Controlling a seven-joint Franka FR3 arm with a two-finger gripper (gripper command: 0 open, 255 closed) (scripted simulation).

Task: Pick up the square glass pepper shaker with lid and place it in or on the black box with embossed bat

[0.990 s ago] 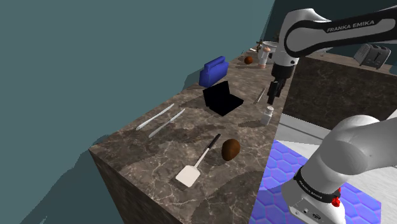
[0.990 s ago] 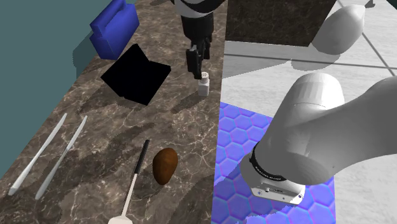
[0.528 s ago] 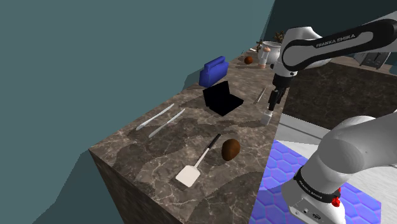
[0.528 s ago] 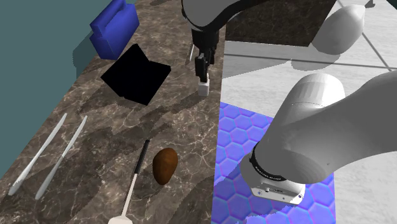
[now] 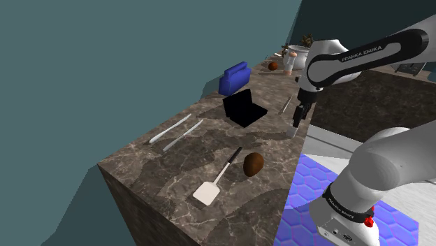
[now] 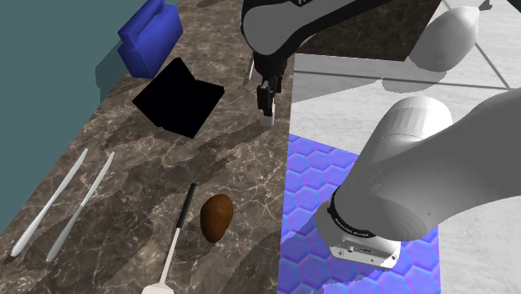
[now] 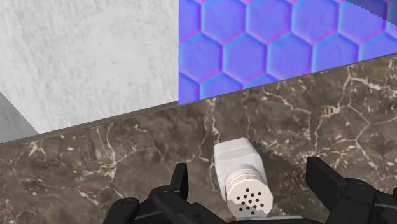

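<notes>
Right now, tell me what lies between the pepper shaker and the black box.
Nothing. In the second exterior view, the stretch of dark marbled counter between the white shaker and the black box is bare.

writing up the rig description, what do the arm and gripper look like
White arm built of fat rounded links with dark joints. A dark band on one link carries white FRANKA EMIKA lettering. The gripper is all black, with two blocky fingers.

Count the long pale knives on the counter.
2. Side by side on the counter, toward the teal wall: one knife nearest it, the other knife alongside. A thin utensil past the black box might be another.
</notes>
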